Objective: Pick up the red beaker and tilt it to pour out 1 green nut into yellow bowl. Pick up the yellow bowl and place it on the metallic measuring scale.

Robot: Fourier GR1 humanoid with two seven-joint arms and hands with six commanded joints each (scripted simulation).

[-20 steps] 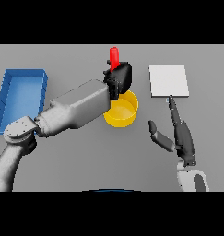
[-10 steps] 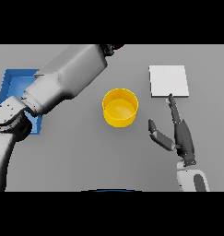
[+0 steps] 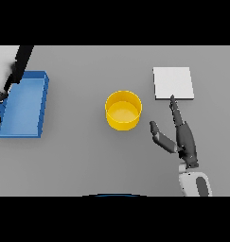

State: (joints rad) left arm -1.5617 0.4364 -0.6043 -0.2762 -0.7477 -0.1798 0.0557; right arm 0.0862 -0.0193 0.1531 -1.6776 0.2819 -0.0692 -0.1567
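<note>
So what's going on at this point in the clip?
Nothing is being held right now. The yellow bowl sits alone mid-table, untouched. The right hand rests open on the table just right of it, fingers pointing toward the metallic measuring scale, which has nothing on it. The left arm is at the far left by the blue tray; its hand and the red beaker are out of view. No nut is discernible in the bowl.

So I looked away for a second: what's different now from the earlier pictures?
The left arm has swung away from above the yellow bowl to the far left, beyond the blue tray; the red beaker it held there is no longer in view. The bowl, the metallic scale and the open right hand stayed put.
</note>
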